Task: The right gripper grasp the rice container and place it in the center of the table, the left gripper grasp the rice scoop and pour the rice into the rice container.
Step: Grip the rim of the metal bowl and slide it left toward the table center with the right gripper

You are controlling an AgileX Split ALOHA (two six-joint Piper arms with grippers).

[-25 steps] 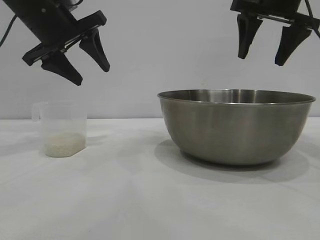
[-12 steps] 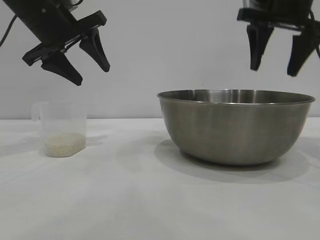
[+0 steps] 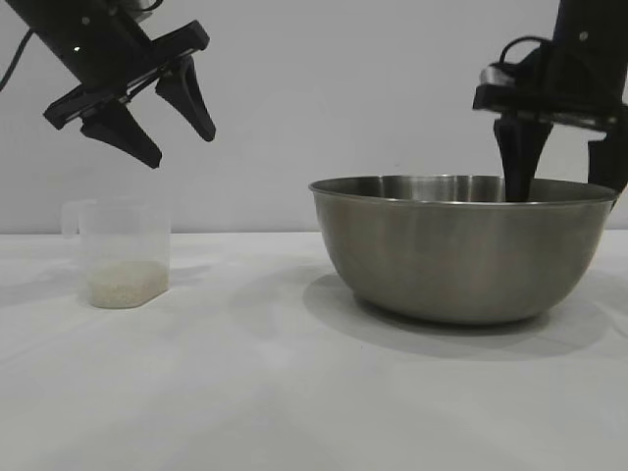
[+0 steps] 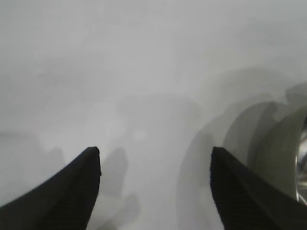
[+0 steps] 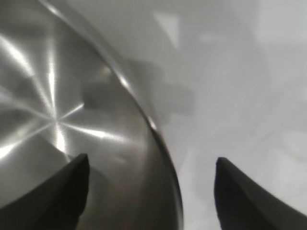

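The bowl [image 3: 463, 250] sits at the table's [image 3: 294, 392] right side, not yet centred. A second ago the right gripper [image 3: 567, 162] hung well above it; now it has dropped to straddle the far-right rim, one finger inside, one outside, jaws still spread and gripping nothing. Closing on the rim looks next. The left gripper [image 3: 157, 113] hovers open above the scoop [image 3: 120, 253], whose rice [image 3: 125, 283] is unpoured.

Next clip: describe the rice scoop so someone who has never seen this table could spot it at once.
On the white table, look away from the big steel bowl toward the side below the left gripper. The rice scoop stands there upright and alone: a small frosted plastic cup holding a shallow layer of rice, far smaller than the bowl.
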